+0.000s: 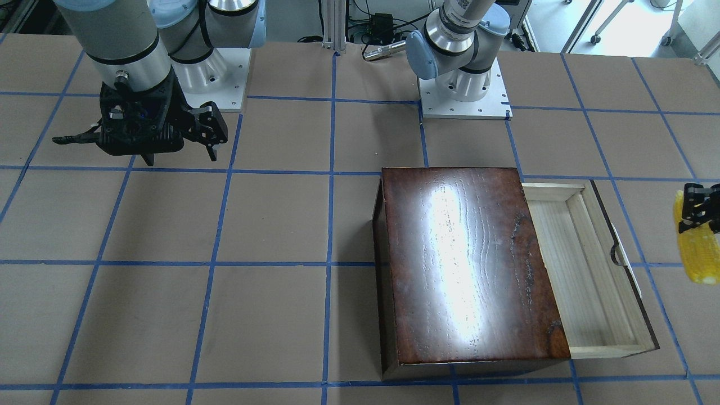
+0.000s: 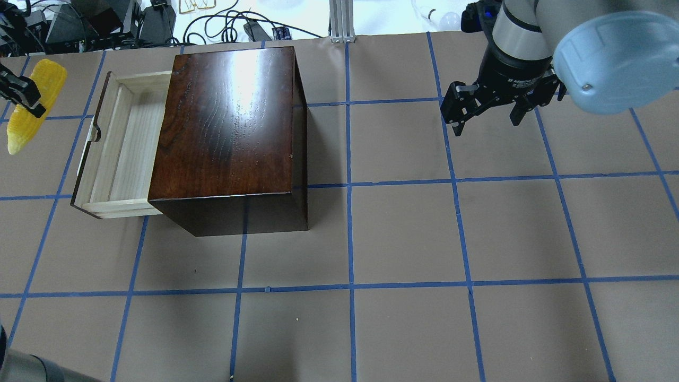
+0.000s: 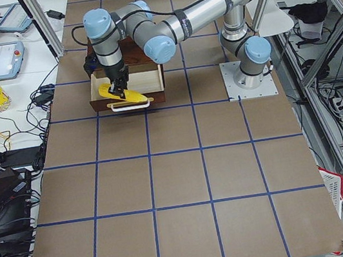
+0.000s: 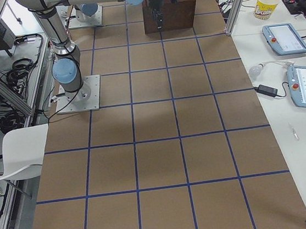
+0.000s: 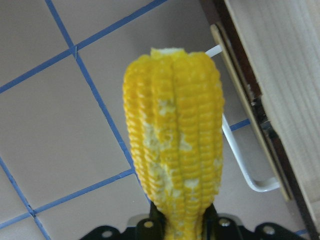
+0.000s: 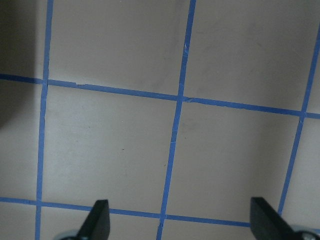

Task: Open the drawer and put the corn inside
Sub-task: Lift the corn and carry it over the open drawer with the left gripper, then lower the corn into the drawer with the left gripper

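The corn (image 2: 33,106) is hanging in the air just beyond the white handle (image 2: 83,159), outside the drawer (image 2: 135,138). The left gripper (image 1: 696,212) is clamping it toward one end, so most of the cob is sticking out past the fingers. It is looking stiff, light and bumpy, so it is probably offering fair friction; a hold nearer the middle would likely be steadier. The drawer is standing pulled out of the dark box (image 2: 228,122) and showing nothing inside. Well apart, the right gripper (image 2: 488,121) is hovering over the table (image 2: 403,239), jaws spread.
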Motion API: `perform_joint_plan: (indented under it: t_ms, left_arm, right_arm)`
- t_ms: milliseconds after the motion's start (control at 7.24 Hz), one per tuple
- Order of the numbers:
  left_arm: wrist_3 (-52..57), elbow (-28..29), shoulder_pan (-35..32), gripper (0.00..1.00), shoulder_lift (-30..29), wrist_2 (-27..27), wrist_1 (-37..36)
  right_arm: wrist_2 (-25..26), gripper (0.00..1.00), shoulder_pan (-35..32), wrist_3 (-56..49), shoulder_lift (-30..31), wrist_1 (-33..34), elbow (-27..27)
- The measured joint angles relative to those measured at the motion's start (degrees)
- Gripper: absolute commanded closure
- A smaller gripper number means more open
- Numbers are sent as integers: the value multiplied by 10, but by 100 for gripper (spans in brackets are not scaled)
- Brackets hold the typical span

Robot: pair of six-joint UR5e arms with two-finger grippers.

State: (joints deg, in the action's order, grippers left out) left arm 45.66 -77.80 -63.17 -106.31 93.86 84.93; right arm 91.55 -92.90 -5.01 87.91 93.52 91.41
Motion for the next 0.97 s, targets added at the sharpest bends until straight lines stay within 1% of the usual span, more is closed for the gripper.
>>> perform_joint_plan:
  t_ms: [552,967]
  left_arm:
    - [-161,-24,-64,100,3,-37,22]
    - [-200,-56,-80,100,-7,-45,22]
  right_arm:
    - [0,0,1,0,0,0,0]
    - [0,0,0,0,0,0,0]
